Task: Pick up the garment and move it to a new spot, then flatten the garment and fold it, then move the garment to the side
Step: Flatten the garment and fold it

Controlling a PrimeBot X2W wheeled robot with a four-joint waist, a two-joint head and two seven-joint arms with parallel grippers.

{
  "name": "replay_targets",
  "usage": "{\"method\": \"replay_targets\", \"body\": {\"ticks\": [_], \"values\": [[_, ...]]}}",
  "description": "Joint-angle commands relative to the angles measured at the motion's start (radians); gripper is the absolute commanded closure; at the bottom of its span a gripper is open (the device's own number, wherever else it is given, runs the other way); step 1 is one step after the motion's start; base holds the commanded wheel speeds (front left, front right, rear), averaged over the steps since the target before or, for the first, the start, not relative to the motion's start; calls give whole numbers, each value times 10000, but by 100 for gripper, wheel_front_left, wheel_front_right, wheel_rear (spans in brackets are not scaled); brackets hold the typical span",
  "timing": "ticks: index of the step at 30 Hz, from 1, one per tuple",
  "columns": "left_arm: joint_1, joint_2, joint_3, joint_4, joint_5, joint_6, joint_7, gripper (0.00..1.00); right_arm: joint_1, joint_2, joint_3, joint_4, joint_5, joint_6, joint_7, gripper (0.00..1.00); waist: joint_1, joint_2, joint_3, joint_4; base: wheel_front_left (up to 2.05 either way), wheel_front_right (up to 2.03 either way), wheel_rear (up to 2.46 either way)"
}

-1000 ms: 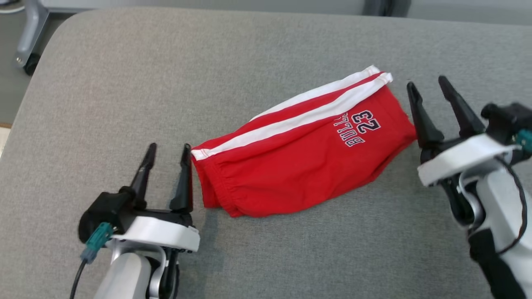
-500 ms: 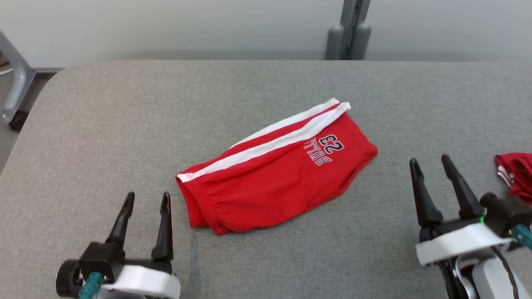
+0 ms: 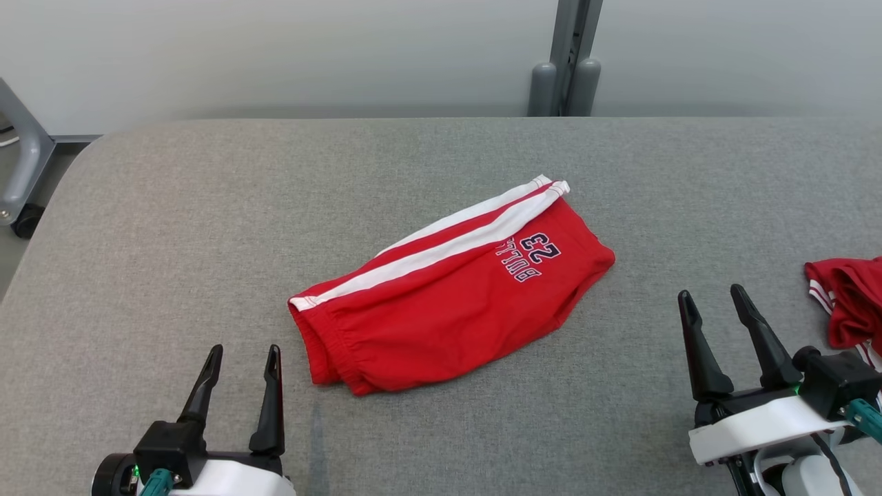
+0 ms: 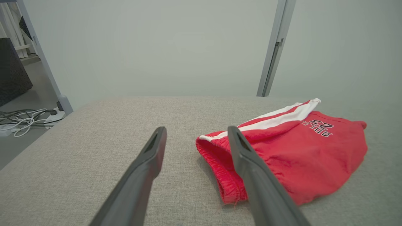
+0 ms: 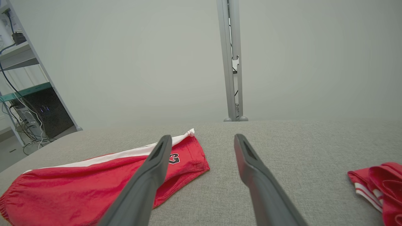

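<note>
Head view. I see the red shorts (image 3: 448,303) lying folded on the grey padded table (image 3: 207,241), near its middle, long axis running from 8 o'clock to 2 o'clock. The elastic waistband (image 3: 324,344) forms the 8 o'clock end. Two white side stripes (image 3: 441,241) follow the far edge. A dark number 23 with lettering (image 3: 530,255) sits toward the 2 o'clock end.

My left gripper (image 3: 244,351) stands at 7 o'clock from the shorts, near the waistband but clear of it, fingers apart and empty. My right gripper (image 3: 710,293) stands at 4 o'clock from the shorts, well apart from the cloth, fingers likewise spread with nothing between them. Both point toward 12 o'clock.

A second red garment (image 3: 847,303), bunched and striped, lies at 3 o'clock by the picture's right edge, just beside the right gripper's body. A grey post (image 3: 565,62) rises behind the table at 12 o'clock.

Left wrist view: the shorts lie at 2 o'clock past the open fingers. Right wrist view: the shorts lie at 9 o'clock, the second garment at 4 o'clock.
</note>
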Motion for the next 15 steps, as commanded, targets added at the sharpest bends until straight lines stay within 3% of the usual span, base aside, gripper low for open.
{"method": "replay_targets", "body": {"ticks": [1,12,15], "values": [[-129,87,-16,-3,67,75,7,0,-5,-48,-36,-34,-7,1,-43,0,0,-1,33,36,0,0,0],[-531,63,-165,-43,78,49,2,0,-549,-350,-122,266,-198,1,-43,0,0,-1,494,295,0,0,0],[-887,19,-293,-22,112,-35,-14,0,-1213,-652,34,922,-204,1,-13,0,0,-1,809,501,0,0,0]]}}
